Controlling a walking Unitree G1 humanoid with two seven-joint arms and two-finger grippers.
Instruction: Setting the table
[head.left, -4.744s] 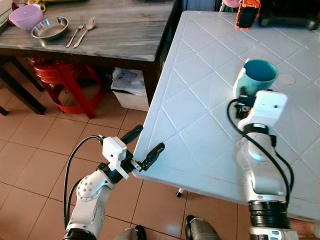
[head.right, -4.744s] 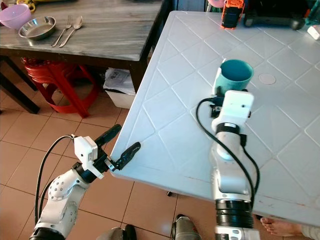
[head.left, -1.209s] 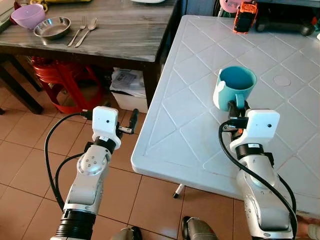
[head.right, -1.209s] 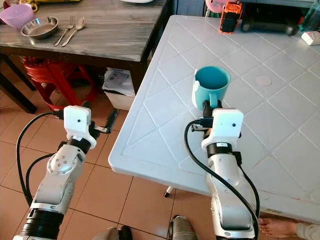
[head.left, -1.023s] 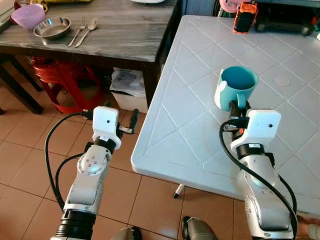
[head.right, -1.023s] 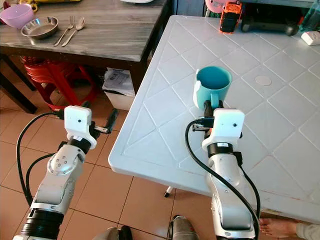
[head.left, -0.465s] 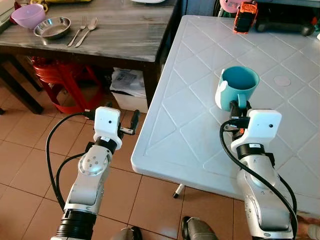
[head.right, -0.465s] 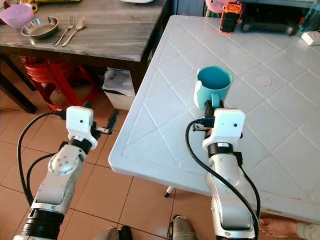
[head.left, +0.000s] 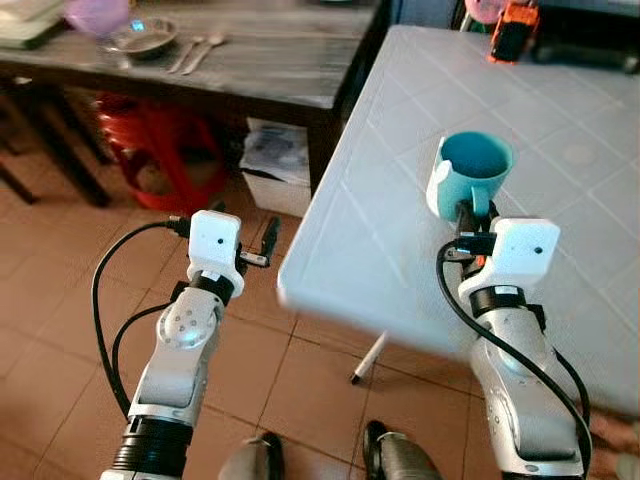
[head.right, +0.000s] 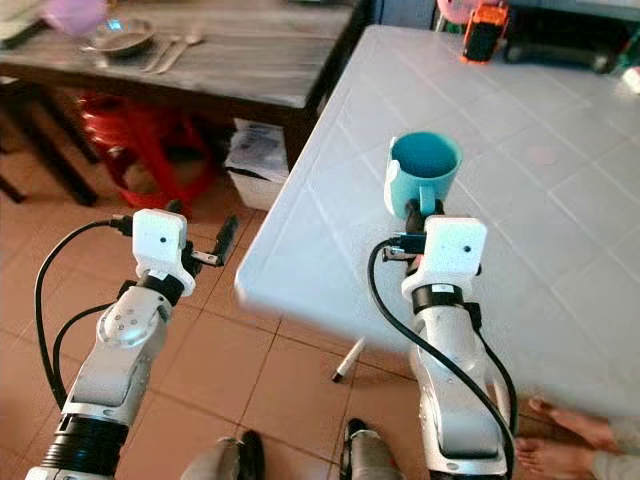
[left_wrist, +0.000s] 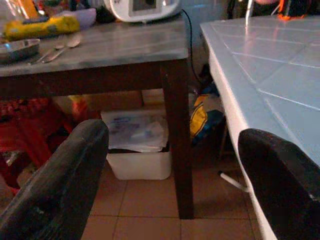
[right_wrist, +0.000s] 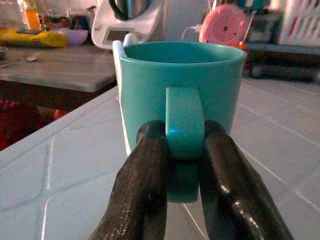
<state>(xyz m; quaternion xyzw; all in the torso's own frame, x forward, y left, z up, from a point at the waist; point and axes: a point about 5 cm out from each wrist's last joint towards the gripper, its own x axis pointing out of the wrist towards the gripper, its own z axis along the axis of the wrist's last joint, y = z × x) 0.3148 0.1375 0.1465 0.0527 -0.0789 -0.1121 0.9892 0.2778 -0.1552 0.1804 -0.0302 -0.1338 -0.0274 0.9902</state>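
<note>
**Teal mug pinched by its handle above the white surface**

The right gripper (right_wrist: 182, 150) pinched the teal mug (head.left: 470, 175) by its handle; the mug stood upright at its 12 o'clock, mouth up, handle toward the robot, over the white surface (head.left: 400, 140). The right wrist view alone showed both fingers (right_wrist: 145, 190) clamping that handle. The left gripper (left_wrist: 170, 175) hung spread over the floor beside the surface's edge.

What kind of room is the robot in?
Probably a home dining or kitchen area: a white table, a teal mug held by the right gripper, and a metal bowl on a wooden table.
</note>
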